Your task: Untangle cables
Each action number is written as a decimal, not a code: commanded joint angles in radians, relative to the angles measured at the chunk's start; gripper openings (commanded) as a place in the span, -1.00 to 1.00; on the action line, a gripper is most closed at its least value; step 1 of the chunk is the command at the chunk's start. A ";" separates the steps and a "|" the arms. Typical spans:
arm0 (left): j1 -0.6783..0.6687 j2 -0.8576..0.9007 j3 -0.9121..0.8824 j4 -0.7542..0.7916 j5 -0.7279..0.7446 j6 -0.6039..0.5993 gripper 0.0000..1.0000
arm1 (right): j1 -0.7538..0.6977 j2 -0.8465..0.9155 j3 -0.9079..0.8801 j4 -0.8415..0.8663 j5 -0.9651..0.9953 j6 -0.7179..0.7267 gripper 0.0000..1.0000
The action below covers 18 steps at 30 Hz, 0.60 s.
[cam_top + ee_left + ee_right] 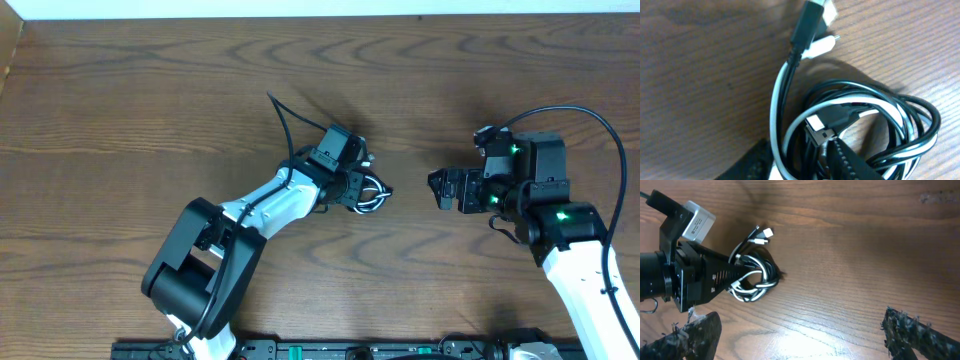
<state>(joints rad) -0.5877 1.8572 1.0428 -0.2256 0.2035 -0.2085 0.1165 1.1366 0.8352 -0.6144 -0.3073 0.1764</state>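
loosely looped glossy cables [840, 116], woodgrain table [700, 75]

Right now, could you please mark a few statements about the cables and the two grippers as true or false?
1. The black cable and the white cable are bunched together in one coil. True.
2. The right gripper is clamped on them. False: it stands open, apart from them.
3. The left gripper is at the bundle. True.
4. The cables hang over the edge of the table. False: they lie on the wooden top, away from its edges.
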 commanded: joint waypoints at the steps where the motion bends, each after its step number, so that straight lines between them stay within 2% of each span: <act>1: -0.017 0.012 0.008 -0.005 -0.010 0.011 -0.40 | 0.003 0.013 0.018 -0.004 -0.010 0.010 0.99; 3: -0.020 0.012 0.008 -0.004 -0.010 0.011 -0.56 | 0.003 0.018 0.018 -0.004 -0.010 0.010 0.99; 5: -0.019 0.009 0.009 -0.003 -0.010 0.003 -0.82 | 0.003 0.024 0.018 -0.004 -0.010 0.010 0.99; 12: -0.020 -0.005 0.009 -0.005 0.051 -0.112 -0.85 | 0.003 0.054 0.013 -0.010 -0.014 0.024 0.99; 15: -0.021 -0.005 0.008 -0.044 0.092 -0.219 -0.85 | 0.003 0.082 0.008 -0.034 -0.014 0.137 0.98; 18: -0.021 -0.005 0.008 -0.097 0.100 -0.275 -0.85 | 0.005 0.117 -0.007 -0.032 -0.017 0.248 0.99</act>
<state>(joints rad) -0.6052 1.8553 1.0466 -0.2852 0.2687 -0.3840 0.1165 1.2259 0.8349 -0.6453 -0.3134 0.2890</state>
